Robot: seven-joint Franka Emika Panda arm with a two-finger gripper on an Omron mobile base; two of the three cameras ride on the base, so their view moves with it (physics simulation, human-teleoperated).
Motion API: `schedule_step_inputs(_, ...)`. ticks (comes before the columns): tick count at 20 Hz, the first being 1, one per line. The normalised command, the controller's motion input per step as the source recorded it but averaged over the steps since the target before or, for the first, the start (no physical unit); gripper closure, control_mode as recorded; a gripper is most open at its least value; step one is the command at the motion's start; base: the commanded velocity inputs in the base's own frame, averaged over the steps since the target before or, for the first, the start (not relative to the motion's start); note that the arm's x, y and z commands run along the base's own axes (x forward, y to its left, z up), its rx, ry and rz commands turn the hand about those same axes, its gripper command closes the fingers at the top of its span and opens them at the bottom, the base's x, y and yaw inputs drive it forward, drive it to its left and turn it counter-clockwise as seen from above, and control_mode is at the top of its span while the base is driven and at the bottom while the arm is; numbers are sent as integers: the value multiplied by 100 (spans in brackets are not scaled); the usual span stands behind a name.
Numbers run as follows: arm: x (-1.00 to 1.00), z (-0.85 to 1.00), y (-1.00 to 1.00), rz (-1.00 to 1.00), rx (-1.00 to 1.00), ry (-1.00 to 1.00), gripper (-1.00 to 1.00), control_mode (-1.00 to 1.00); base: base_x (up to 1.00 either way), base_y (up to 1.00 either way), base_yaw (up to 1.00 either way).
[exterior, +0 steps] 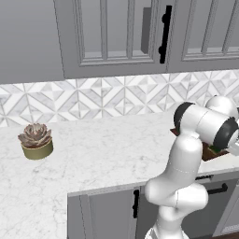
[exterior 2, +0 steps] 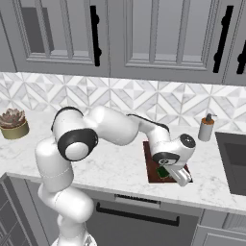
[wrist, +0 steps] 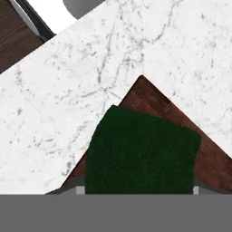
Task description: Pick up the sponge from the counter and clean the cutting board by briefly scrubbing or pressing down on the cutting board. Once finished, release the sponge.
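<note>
Arm (exterior: 186,154) blocks most of the work area in the left base view; only a sliver of cutting board (exterior: 211,153) with a bit of green sponge (exterior: 216,149) shows behind the elbow, near the front edge of the counter (exterior: 102,149). Potted plant (exterior: 35,140) sits well apart on the left, no conflict.

Right base view: gripper (exterior 2: 168,174) is low over the board (exterior 2: 153,166), sponge (exterior 2: 162,171) right under the hand, so it looks carried onto the wood for the pressing step. Soap bottle (exterior 2: 206,128) stands behind, sink (exterior 2: 233,163) to the right, both apart from the board. Board lies close to the counter's front edge, so room for strokes is small.

Hand view: sponge (wrist: 141,154) sits right at the gripper over a corner of the board (wrist: 149,93), marble on both sides. Judgement: scrubbing should head inward from that corner. Fingertips hidden; likely clamped on the sponge, but jaw state can't be told.
</note>
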Motion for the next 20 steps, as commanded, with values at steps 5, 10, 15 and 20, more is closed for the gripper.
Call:
schedule_step_inputs(5,-21,-4,100,26,-9,-9,100,-100,0,0,0)
schedule_step_inputs(10,29,-2,100,8,-7,-5,100,-100,0,0,0)
schedule_step_inputs(15,56,23,100,14,-30,1,100,-100,0,0,0)
schedule_step_inputs(20,38,3,91,14,-11,0,100,-100,0,0,0)
